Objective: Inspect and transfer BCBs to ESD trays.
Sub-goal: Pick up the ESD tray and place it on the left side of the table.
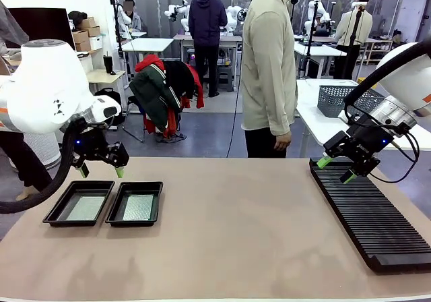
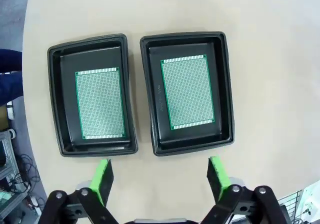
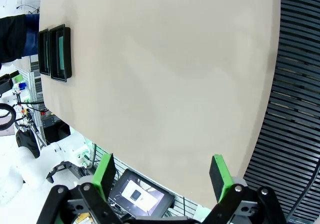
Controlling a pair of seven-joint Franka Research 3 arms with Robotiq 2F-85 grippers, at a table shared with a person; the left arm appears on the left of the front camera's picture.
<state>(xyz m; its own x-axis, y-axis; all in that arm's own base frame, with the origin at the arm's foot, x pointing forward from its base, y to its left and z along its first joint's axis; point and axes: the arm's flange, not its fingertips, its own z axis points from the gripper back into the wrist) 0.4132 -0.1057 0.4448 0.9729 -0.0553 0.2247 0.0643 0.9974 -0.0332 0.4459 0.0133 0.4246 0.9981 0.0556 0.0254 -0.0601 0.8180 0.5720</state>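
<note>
Two ESD trays (image 2: 135, 94) are set side by side at the near left of the surface (image 1: 236, 234), and one of the BCBs (image 2: 187, 91) is laid flat in each, so the transfer appears finished. The left gripper (image 2: 160, 176) is held above them, fingers released and empty, presumably clear after placing. The right gripper (image 1: 335, 168) is held released over the slotted rack (image 1: 370, 214) at the right, grasping nothing.
</note>
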